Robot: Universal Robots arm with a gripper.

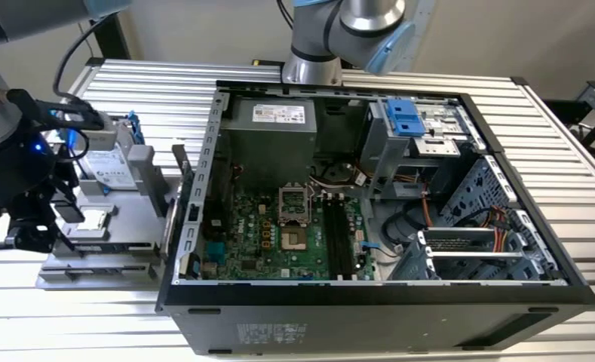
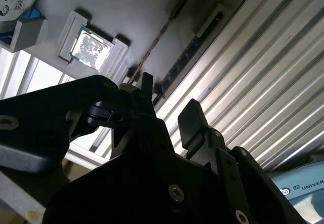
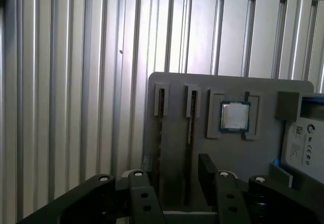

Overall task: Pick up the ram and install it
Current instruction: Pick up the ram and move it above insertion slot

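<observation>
Exterior view is looking steeply down on the open PC case (image 1: 378, 309), grey parts tray (image 1: 126, 219) sitting at its 9 o'clock. Both wrist views are peering close past the jaws at that tray, sharing its processor (image 3: 234, 116) and the ribbed tabletop (image 3: 61, 82).

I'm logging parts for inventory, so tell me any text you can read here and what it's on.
Little text can be quoted reliably.
Power supply label: print too small to read.
Hard drive label: too small to read.
Computer case sticker: too small to read.
Light blue cap, second wrist view: lettering 'UNIVER…', cut off at the edge.
</observation>
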